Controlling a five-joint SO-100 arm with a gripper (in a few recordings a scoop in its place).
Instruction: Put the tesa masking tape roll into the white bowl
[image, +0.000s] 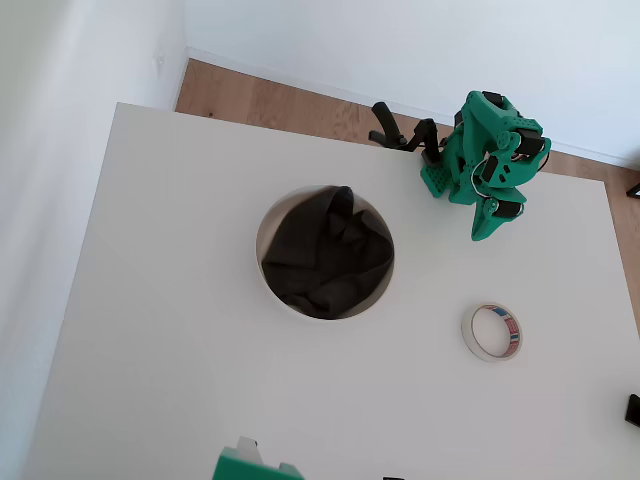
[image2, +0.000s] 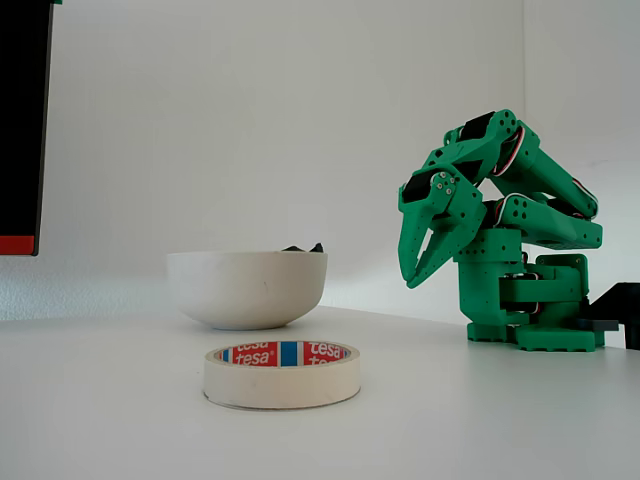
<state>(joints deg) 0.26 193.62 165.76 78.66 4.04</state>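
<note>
The small cream-white tesa masking tape roll (image2: 282, 373) lies flat on the white table (image: 180, 400), well apart from the large round white bowl (image2: 246, 288) holding dark grey cloth (image: 325, 255). Beyond the roll from the bowl, the green two-finger gripper (image2: 411, 283) hangs folded against its arm, jaws slightly parted and holding nothing.

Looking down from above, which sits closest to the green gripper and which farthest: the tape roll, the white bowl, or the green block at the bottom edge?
From the gripper, overhead view:
1. Tape roll, just below it on the table.
2. White bowl, to its left, holding dark cloth.
3. Green block, at the bottom edge, farthest.
</note>
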